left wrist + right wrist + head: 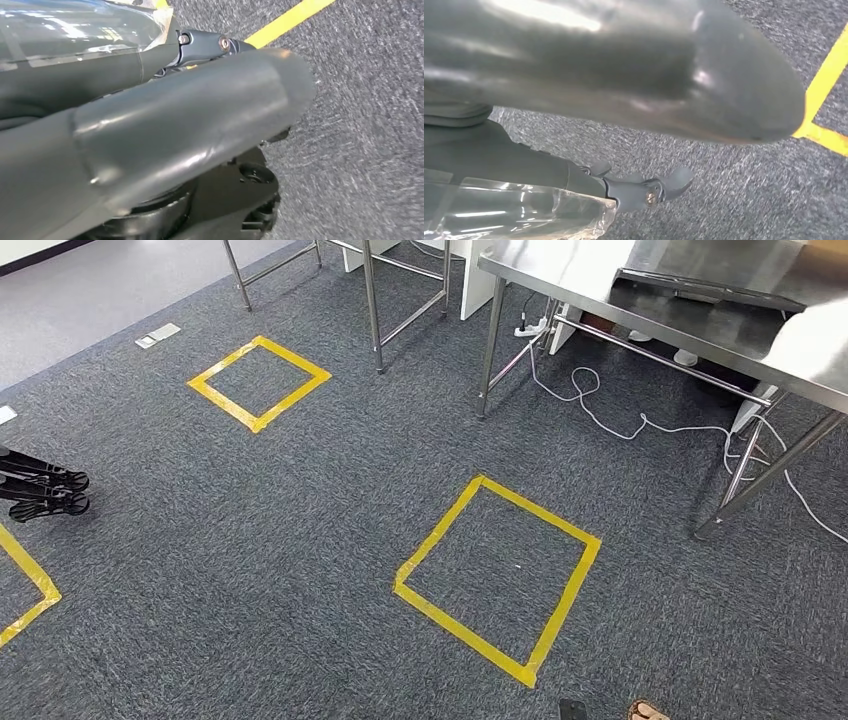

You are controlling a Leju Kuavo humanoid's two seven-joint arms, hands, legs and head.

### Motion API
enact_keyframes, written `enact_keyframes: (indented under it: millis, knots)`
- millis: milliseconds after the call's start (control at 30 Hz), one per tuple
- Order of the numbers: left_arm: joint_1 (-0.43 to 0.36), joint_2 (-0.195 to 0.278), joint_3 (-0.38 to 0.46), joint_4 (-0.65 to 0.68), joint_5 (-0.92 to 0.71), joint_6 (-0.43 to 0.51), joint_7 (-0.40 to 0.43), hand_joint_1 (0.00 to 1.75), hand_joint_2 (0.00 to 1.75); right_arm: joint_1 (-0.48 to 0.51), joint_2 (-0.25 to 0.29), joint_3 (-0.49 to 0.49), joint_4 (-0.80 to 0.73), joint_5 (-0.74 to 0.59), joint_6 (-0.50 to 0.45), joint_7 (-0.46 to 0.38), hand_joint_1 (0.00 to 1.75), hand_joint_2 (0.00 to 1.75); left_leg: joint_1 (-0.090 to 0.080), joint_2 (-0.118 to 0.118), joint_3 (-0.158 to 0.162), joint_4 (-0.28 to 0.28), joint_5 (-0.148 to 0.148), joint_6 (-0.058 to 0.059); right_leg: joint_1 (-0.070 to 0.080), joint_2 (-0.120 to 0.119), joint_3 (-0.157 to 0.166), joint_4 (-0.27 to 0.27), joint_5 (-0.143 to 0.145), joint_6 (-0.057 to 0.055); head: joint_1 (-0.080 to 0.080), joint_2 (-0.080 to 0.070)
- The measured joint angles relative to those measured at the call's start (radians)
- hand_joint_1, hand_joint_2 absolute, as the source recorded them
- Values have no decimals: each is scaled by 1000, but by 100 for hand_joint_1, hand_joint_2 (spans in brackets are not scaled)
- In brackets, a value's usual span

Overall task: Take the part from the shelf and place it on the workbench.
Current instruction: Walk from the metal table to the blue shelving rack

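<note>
Looking down from the head onto dark grey carpet [300,540]. Marked on it in yellow tape: a near square [565,610] right of centre, a far square [224,405] up to the left, and part of a third outline [30,575] at the left edge. At upper right, a steel worktop [570,275] on slanted metal legs. Under it, a white cable [600,420] looping across the carpet from a power strip [530,328]. Further left, the bare legs of a metal frame [372,300], with a small floor plate [158,336] beyond the far square. At the left edge, black robot feet [45,495] resting on the carpet.

From the left wrist: left hand [190,130] hanging over the carpet, thick grey thumb across the middle, darker fingers [210,45] behind it, wrapped in clear film. A strip of yellow tape [290,20] past the fingertips. Open or closed: cannot tell.

From the right wrist: right hand [624,75] likewise above the carpet, thumb large and blurred, dark fingers [644,192] beside clear film, a yellow tape corner [824,85] near the thumb tip. Grip: cannot tell.

Whereabouts of the part: cannot tell.
</note>
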Motion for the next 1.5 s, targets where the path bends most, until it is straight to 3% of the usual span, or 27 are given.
enact_keyframes:
  millis: [33, 100, 167, 233, 267, 300, 367, 400, 467, 533, 567, 633, 700, 767, 833, 900, 933, 1000, 1067, 1133, 1200, 1267, 1300, 1333, 1400, 1433, 1500]
  knots:
    - [0, 0, 0, 0, 0, 3, 1, 0, 0, -3, 0, 0, 0, 3, 0, 3, 0, 0, 0, -10, 2, -6, 2, 9, 0, -4, 4, -1, -2, 6, 0, 0]
    - [0, -1, 1, 0, 1, 7, 2, 0, 0, -7, -1, 0, 0, 9, -1, 7, 0, 0, 1, -29, 12, -22, 11, 25, -1, 24, -2, 26, -22, 10, 2, 0]
    - [-1, -2, 1, 0, 2, 9, 2, 0, 0, -6, -3, 0, 0, 12, -2, 13, 0, 0, 1, -50, 18, -32, 16, 37, -2, 71, -53, 136, -74, 0, 4, 0]
    - [-2, -2, 1, 0, 2, 10, 1, 0, 0, -3, -5, 0, 1, 12, -2, 19, 0, 0, -1, -77, 18, -32, 15, 42, -3, 89, -124, 265, -120, -7, 5, 0]
    - [-1, -2, 1, 0, 2, 10, 0, 0, 0, -1, -6, 0, 1, 12, -3, 21, 0, 0, -1, -91, 19, -31, 15, 42, -3, 92, -142, 288, -120, -2, 6, 0]
    - [0, -2, 1, 0, 2, 10, 0, 0, 0, 0, -7, 0, 1, 13, -3, 22, 0, 0, -2, -106, 21, -30, 14, 41, -3, 95, -140, 270, -102, 7, 6, 0]
    - [1, -3, 1, 0, 2, 10, 0, 0, 0, -1, -10, 0, 2, 15, -4, 23, 0, 0, -1, -133, 23, -27, 11, 37, -6, 113, -90, 137, -32, 25, 6, 0]
    - [1, -3, 1, 0, 2, 10, -1, 0, 0, -1, -10, 0, 2, 15, -4, 23, 0, 0, -3, -145, 23, -23, 8, 32, -7, 128, -64, 72, -2, 28, 7, 0]
    - [2, -3, 1, 0, 1, 10, -2, 0, 0, -4, -10, 0, 3, 15, -4, 24, 0, 0, -6, -161, 20, -17, 4, 23, -7, 148, -39, 11, 24, 19, 6, 0]
    - [5, -2, 1, 0, 1, 10, -2, 0, 0, -7, -9, 0, 4, 14, -5, 24, 0, 0, -6, -172, 17, -16, 4, 15, -5, 138, -36, 12, 27, 4, 5, 0]
    - [7, -1, 1, 0, 1, 11, -2, 0, 0, -7, -9, 0, 4, 13, -6, 24, 0, 0, -5, -165, 15, -12, -1, 11, -7, 131, -33, 10, 28, -2, 4, 0]
    - [7, -1, 1, 0, 1, 11, -2, 0, 0, -5, -8, 0, 4, 12, -7, 24, 0, 0, -3, -119, -9, 45, -38, 1, -11, 113, -28, 7, 28, -16, 2, 0]
    - [5, -1, 1, 0, 1, 11, -2, 0, 0, -1, -8, 0, 4, 11, -7, 23, 0, 0, 2, -68, -72, 176, -103, -9, -6, 89, -25, 6, 25, -27, 1, 0]
    - [4, -2, 1, 0, 1, 11, -2, 0, 0, 2, -8, 0, 4, 10, -7, 23, 0, 0, 6, -55, -130, 279, -133, -14, -1, 64, -24, 7, 21, -31, 1, 0]
    - [6, -1, 1, 0, 1, 13, -2, 0, 0, 1, -8, 0, 4, 11, -8, 22, 0, 0, 7, -48, -115, 238, -91, -10, 2, 43, -20, 6, 17, -34, 1, 0]
    - [5, -1, 1, 0, 1, 15, -2, 0, 0, -1, -6, 0, 4, 12, -8, 22, 0, 0, -1, -13, -42, 97, -28, 7, 6, 26, -13, 6, 12, -32, 1, 0]
    - [4, -1, 1, 0, 1, 16, -2, 0, 0, -1, -4, 0, 4, 12, -8, 22, 0, 0, -6, 7, -13, 42, -10, 15, 9, 19, -10, 6, 8, -29, 2, 0]
    - [1, 0, 1, 0, 1, 18, -2, 0, 0, -1, -2, 0, 4, 12, -8, 22, 0, 0, -17, 25, 7, -1, -6, 27, 12, 1, -6, 4, 4, -21, 2, 0]
    - [1, -1, 1, 0, 1, 18, -2, 0, 0, -3, 1, 0, 4, 12, -9, 23, 0, 0, -16, 1, 11, -15, 2, 34, 13, -12, 0, 2, 0, -13, 2, 0]
    - [1, -3, 1, 0, 1, 19, -2, 0, 0, -4, 1, 0, 3, 13, -9, 23, 0, 0, -8, -22, 25, -39, 15, 43, 14, 22, -13, 40, -25, -11, 3, 0]
    - [-1, -5, 2, 0, 1, 20, -1, 0, 0, -2, -2, 0, 4, 14, -9, 23, 0, 0, -4, -46, 32, -50, 22, 48, 11, 75, -71, 161, -78, -18, 5, 0]
    - [-1, -6, 2, 0, 0, 19, -1, 0, 0, 1, -3, 0, 4, 13, -10, 24, 0, 0, -4, -75, 32, -49, 22, 48, 7, 92, -137, 279, -116, -16, 6, 0]
    - [0, -6, 2, 0, 0, 19, -1, 0, 0, 3, -4, 0, 4, 12, -10, 25, 0, 0, -3, -90, 32, -48, 22, 47, 4, 94, -149, 293, -112, -8, 6, 0]
    - [1, -7, 2, 0, 0, 18, -1, 0, 0, 4, -4, 0, 4, 12, -11, 25, 0, 0, -2, -103, 34, -47, 21, 45, 0, 96, -140, 262, -89, 4, 6, 0]
    - [2, -8, 2, 0, 0, 18, 0, 0, 0, 4, -6, 0, 4, 12, -12, 26, 0, 0, 2, -129, 33, -37, 15, 35, -11, 118, -84, 122, -21, 30, 7, 0]
    - [2, -8, 2, 0, 0, 18, 0, 0, 0, 4, -6, 0, 5, 13, -12, 26, 0, 0, 2, -140, 31, -28, 9, 27, -15, 131, -60, 62, 5, 33, 8, 0]
    - [2, -7, 2, 0, 0, 18, 1, 0, 0, 1, -5, 0, 5, 13, -13, 27, 0, 0, -1, -153, 24, -16, 1, 14, -16, 144, -41, 17, 23, 22, 8, 0]
